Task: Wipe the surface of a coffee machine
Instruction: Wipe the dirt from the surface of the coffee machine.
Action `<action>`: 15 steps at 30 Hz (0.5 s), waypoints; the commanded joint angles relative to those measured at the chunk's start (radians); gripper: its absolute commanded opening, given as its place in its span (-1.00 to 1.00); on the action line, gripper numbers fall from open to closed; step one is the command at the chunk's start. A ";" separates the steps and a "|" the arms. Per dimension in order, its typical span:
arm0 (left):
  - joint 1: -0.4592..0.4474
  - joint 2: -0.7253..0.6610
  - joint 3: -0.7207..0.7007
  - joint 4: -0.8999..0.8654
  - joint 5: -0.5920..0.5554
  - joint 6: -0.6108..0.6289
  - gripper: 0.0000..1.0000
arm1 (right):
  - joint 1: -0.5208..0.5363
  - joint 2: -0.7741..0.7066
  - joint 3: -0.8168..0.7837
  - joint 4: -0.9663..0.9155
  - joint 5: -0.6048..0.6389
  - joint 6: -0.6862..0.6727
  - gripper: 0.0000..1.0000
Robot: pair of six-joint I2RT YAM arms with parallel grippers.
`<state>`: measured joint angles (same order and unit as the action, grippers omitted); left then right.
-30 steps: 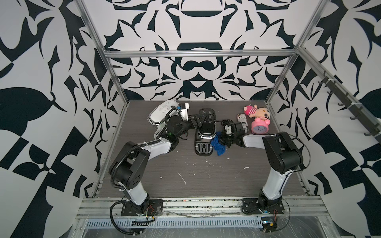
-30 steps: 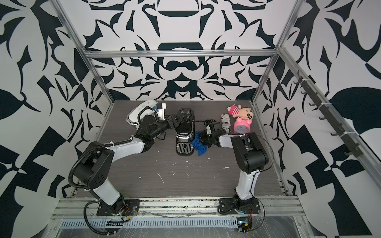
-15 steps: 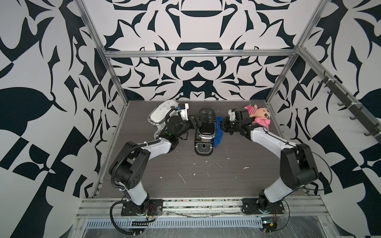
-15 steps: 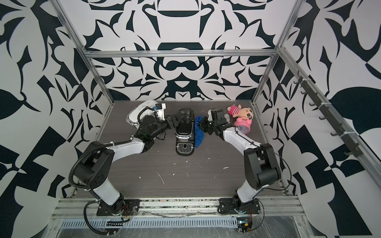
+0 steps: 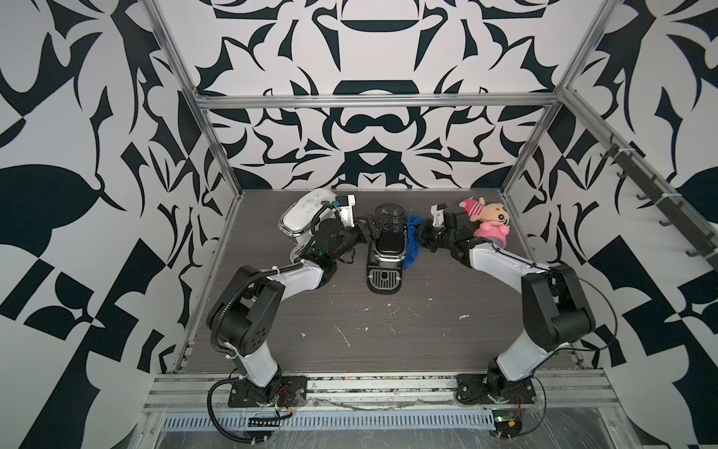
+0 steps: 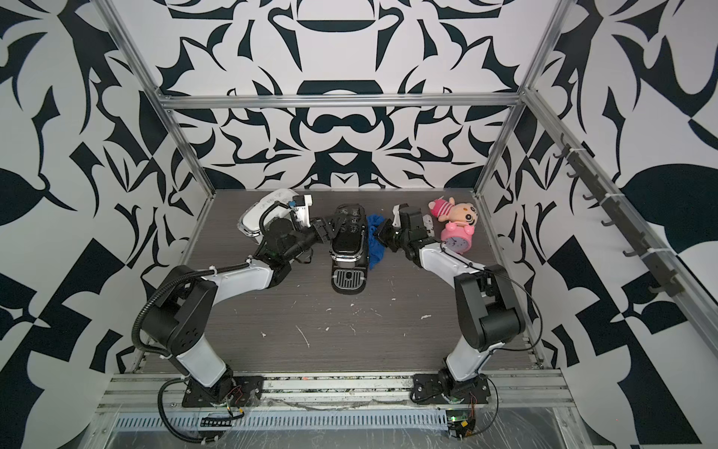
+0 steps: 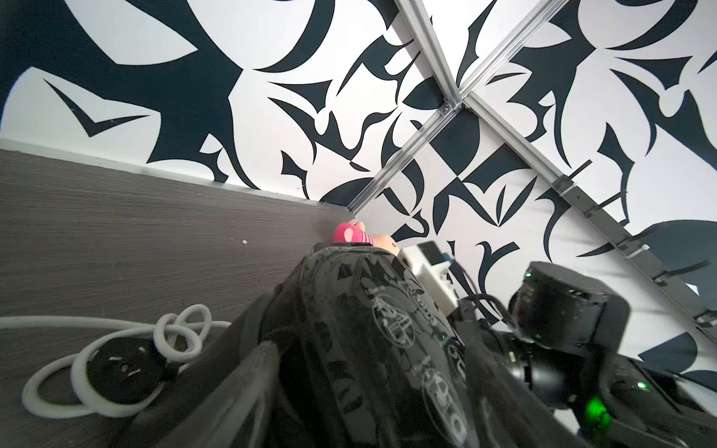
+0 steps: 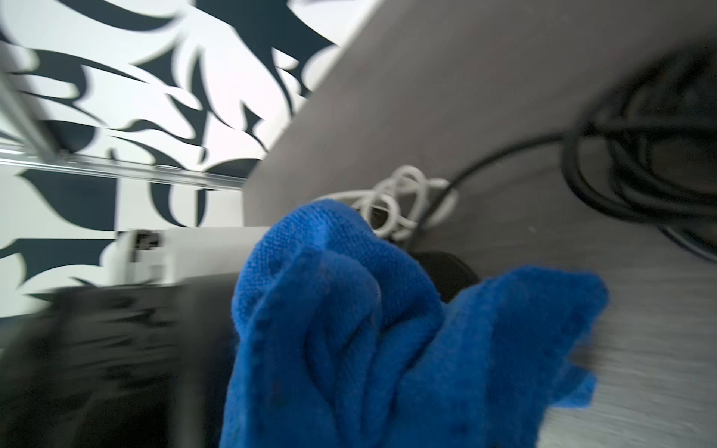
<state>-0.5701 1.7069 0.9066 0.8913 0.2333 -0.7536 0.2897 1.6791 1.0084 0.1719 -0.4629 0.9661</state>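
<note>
The black coffee machine (image 5: 388,241) (image 6: 349,241) stands mid-table, its drip tray toward the front. My left gripper (image 5: 369,229) (image 6: 330,229) reaches in from the left and is closed around the machine's rear top. In the left wrist view the machine's glossy top (image 7: 388,329) fills the gap between the fingers (image 7: 248,388). My right gripper (image 5: 421,233) (image 6: 382,233) is shut on a blue cloth (image 5: 412,245) (image 6: 375,245). The cloth hangs against the machine's right side. In the right wrist view the cloth (image 8: 349,310) hides the fingers.
A white appliance (image 5: 307,212) (image 6: 264,212) sits at the back left behind my left arm. A plush doll (image 5: 485,212) and a pink alarm clock (image 5: 491,233) stand at the back right. A coiled white cord (image 7: 116,360) and black cable (image 8: 640,174) lie behind the machine.
My right arm has lifted the blue cloth from the table beside the machine's front and carried it back and up along the machine's right side. The left arm has not moved.
</note>
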 commanded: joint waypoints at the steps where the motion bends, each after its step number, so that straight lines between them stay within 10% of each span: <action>1: -0.025 0.065 -0.031 -0.146 0.046 0.040 0.56 | 0.052 -0.005 0.007 -0.028 -0.110 -0.020 -1.00; 15: -0.025 0.080 -0.018 -0.153 0.054 0.036 0.52 | 0.008 0.194 -0.097 0.101 -0.173 0.020 -1.00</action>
<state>-0.5701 1.7119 0.9100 0.8967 0.2276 -0.7616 0.2771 1.8538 0.9154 0.2451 -0.5198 0.9710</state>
